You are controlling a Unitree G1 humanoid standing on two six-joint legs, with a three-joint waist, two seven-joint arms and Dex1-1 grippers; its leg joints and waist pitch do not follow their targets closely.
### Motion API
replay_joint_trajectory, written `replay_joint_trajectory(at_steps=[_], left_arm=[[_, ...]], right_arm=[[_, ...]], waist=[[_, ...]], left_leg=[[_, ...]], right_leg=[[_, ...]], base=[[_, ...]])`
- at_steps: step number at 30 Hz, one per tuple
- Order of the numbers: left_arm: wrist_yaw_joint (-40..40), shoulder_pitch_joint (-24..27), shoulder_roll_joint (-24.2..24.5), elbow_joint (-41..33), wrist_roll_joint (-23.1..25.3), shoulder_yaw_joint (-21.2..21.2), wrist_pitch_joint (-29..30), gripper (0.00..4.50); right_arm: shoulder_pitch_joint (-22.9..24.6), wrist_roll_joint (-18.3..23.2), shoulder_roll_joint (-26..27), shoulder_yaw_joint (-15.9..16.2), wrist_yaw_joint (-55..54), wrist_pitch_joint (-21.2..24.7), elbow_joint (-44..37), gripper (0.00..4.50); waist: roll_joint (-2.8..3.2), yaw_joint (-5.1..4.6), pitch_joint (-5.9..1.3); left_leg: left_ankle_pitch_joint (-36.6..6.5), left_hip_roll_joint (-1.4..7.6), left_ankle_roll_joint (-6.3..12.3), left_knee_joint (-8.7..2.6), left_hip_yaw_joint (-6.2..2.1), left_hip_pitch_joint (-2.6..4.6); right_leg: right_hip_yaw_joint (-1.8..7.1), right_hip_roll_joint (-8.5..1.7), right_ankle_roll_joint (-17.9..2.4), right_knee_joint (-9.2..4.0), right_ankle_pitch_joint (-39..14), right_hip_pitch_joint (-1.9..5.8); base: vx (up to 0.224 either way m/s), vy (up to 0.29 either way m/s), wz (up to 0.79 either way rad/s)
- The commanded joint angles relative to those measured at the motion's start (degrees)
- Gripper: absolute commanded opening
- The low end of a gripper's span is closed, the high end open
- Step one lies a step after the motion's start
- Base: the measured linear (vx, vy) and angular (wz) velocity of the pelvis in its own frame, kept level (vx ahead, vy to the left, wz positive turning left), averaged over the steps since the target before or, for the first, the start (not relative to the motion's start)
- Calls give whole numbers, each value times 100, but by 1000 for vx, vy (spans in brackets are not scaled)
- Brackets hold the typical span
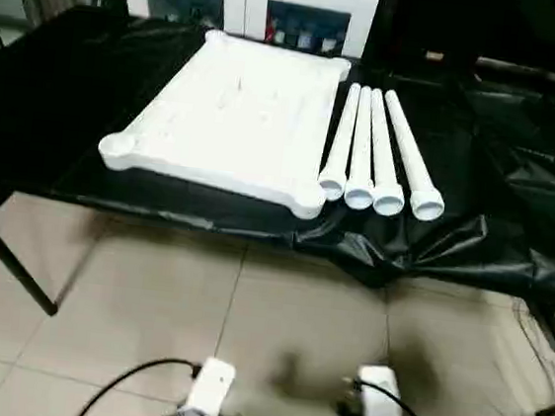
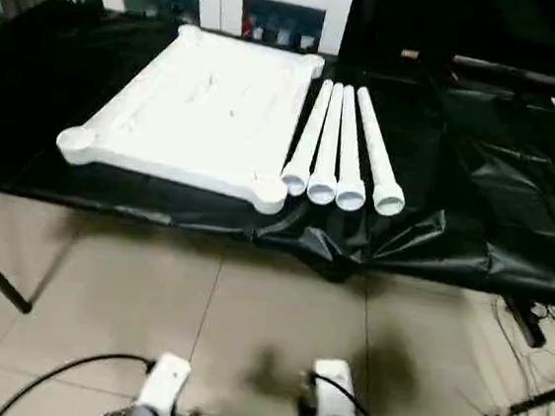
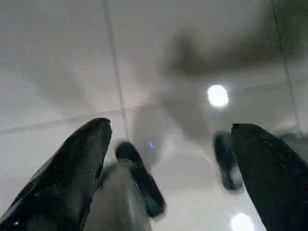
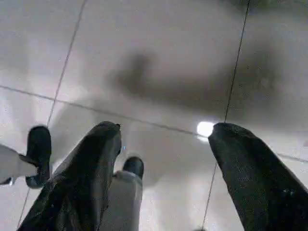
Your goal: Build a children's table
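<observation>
Lying upturned, the white top (image 1: 238,114) seemingly ribbed, four legs (image 1: 377,154) beside; both claws spread.

One white table top (image 1: 238,114) lies on one black-covered work table (image 1: 61,96), with four white tube legs (image 1: 378,149) beside it, one white glass-door cabinet (image 1: 245,1) behind, and two white-and-grey forearms (image 1: 208,399) below.

Open floor (image 1: 276,317) before the worktable (image 1: 58,125)
</observation>
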Motion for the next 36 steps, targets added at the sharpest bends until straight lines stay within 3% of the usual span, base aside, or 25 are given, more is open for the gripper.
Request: replay_joint_trajectory(at_steps=[1,3,6,7,8,10,11,13,14,15,16,17,18,19,20,22,23,24,25,26,29,30,31,34,36], left_arm=[[133,-3,111,-110,27,54,-432,440],[-4,-21,477,-267,25,111,-624,440],[-138,177,732,-729,387,-221,-1258,440],[-132,459,824,-1223,571,-389,-1755,440],[-121,619,867,-1498,606,-410,-1984,440],[-142,763,913,-1727,570,-377,-2184,440],[-99,852,939,-1886,546,-337,-2327,440],[-180,987,930,-2163,408,-250,-2455,440],[-444,1270,908,-2868,157,-185,-2513,440],[-506,1328,904,-3017,107,-180,-2510,440],[-620,1514,922,-3514,-6,-196,-2492,440],[-608,1648,959,-3872,-37,-208,-2437,440],[-581,1788,1004,-4250,-57,-217,-2370,440],[-573,1825,1014,-4347,-74,-214,-2345,440],[-440,2251,1148,-5502,-219,-108,-2044,440],[-410,2359,1199,-5823,-254,-50,-1965,440],[-478,2466,1262,-6177,-405,28,-1871,440],[-491,2477,1272,-6217,-426,33,-1861,440],[-578,2600,1347,-6690,-490,148,-1701,440],[-574,2627,1395,-6910,-420,231,-1629,440],[-508,2503,1478,-7661,-686,720,-1085,440],[-484,2469,1526,-7833,-810,800,-903,440],[-484,2469,1526,-7833,-810,800,-903,440],[-495,1977,1811,-8210,-1001,1010,-372,440],[-538,1269,2082,-8146,-1115,1134,-65,440]], right_arm=[[-29,143,-9,-55,367,-178,-322,330],[31,263,30,-144,594,-290,-431,330],[212,185,48,72,1202,-632,-737,330],[436,66,20,390,1601,-898,-1192,330],[576,36,3,546,1766,-1025,-1499,330],[743,23,-69,674,1836,-1124,-1930,330],[833,1,-129,739,1862,-1162,-2179,330],[965,-42,-217,807,1873,-1206,-2526,330],[1201,-71,-344,830,1841,-1233,-3133,330],[1246,-79,-370,832,1825,-1242,-3247,330],[1410,-34,-428,787,1856,-1235,-3645,330],[1536,20,-452,695,1811,-1197,-3936,330],[1666,80,-472,592,1759,-1140,-4238,330],[1702,116,-477,569,1768,-1111,-4324,330],[2168,540,-568,333,1860,-722,-5429,330],[2313,665,-610,292,1899,-594,-5784,330],[2486,808,-653,286,1932,-423,-6310,330],[2505,824,-657,286,1935,-400,-6373,330],[2671,988,-752,324,1946,-164,-7058,330],[2691,983,-812,329,1934,-112,-7321,330],[2439,1276,-786,76,1528,312,-7952,330],[2377,1309,-753,21,1465,452,-8086,330],[2377,1309,-753,21,1465,452,-8086,330],[1922,1426,-706,-240,1185,906,-8409,330],[1323,1378,-624,-439,865,1057,-8275,330]], waist=[[-26,-21,-147],[0,-58,-140],[-102,-80,28],[-76,-63,-9],[-124,-53,62],[-166,-67,55],[-169,-64,78],[-166,-70,120],[-260,-59,196],[-244,-34,193],[-319,-40,261],[-297,-33,301],[-330,-2,341],[-330,-2,341],[-351,6,392],[-392,3,423],[-359,-14,370],[-362,-8,390],[-271,3,343],[-320,-1,350],[-226,-14,242],[-177,-8,138],[-209,-12,153],[-202,10,94],[-198,37,-19]], left_leg=[[-564,581,1106,-572,-220,54],[-539,609,1051,-587,-185,93],[-526,577,1018,-610,-144,49],[-396,577,1076,-584,-152,40],[-248,581,1209,-556,-140,32],[100,563,1366,-511,-131,41],[640,585,1536,-466,-140,57],[663,613,1551,-485,-150,56],[507,627,1508,-520,-136,29],[457,637,1443,-516,-138,39],[174,641,1341,-558,-115,25],[-183,628,1189,-596,-98,38],[-517,646,1035,-648,-107,23],[-517,646,1035,-648,-107,23],[-830,637,856,-700,-102,24],[-778,620,817,-699,-100,31],[-668,587,719,-704,-92,53],[-602,583,689,-700,-91,59],[-536,579,649,-686,-88,78],[-404,581,638,-682,-95,65],[-90,533,569,-633,-78,102],[66,521,491,-598,-84,129],[126,517,462,-598,-69,123],[170,455,356,-583,-26,132],[260,422,237,-562,-10,148]], right_leg=[[238,-578,-1631,-456,1623,83],[236,-555,-1663,-440,1680,23],[246,-535,-1608,-451,1779,-26],[241,-543,-1580,-428,1960,4],[233,-537,-1439,-414,2289,-20],[227,-514,-1361,-350,2719,-25],[212,-495,-1364,-285,3147,-79],[207,-503,-1420,-298,3012,-112],[230,-529,-1452,-326,2812,-119],[238,-547,-1460,-331,2773,-107],[256,-544,-1460,-371,2580,-122],[276,-531,-1462,-403,2274,-153],[299,-544,-1441,-430,1965,-141],[299,-544,-1441,-430,1965,-141],[319,-532,-1346,-480,1605,-132],[326,-510,-1232,-479,1677,-136],[336,-484,-1157,-500,1585,-117],[339,-477,-1131,-504,1628,-130],[344,-474,-1137,-486,1715,-128],[341,-455,-1055,-477,1975,-101],[327,-423,-1032,-432,2417,-92],[328,-418,-1110,-391,2566,-53],[322,-401,-1130,-403,2616,-68],[325,-356,-1118,-403,2530,-61],[314,-335,-1082,-397,2335,-46]], base=[[-52,36,0],[0,0,0],[0,0,0],[0,0,0],[0,0,0],[0,0,0],[0,0,0],[0,0,0],[0,0,0],[0,0,0],[0,0,0],[0,0,0],[0,0,0],[0,0,0],[0,0,0],[0,0,0],[0,0,0],[0,0,0],[0,0,0],[0,0,0],[0,0,0],[0,0,0],[0,0,0],[0,0,0],[0,0,0]])
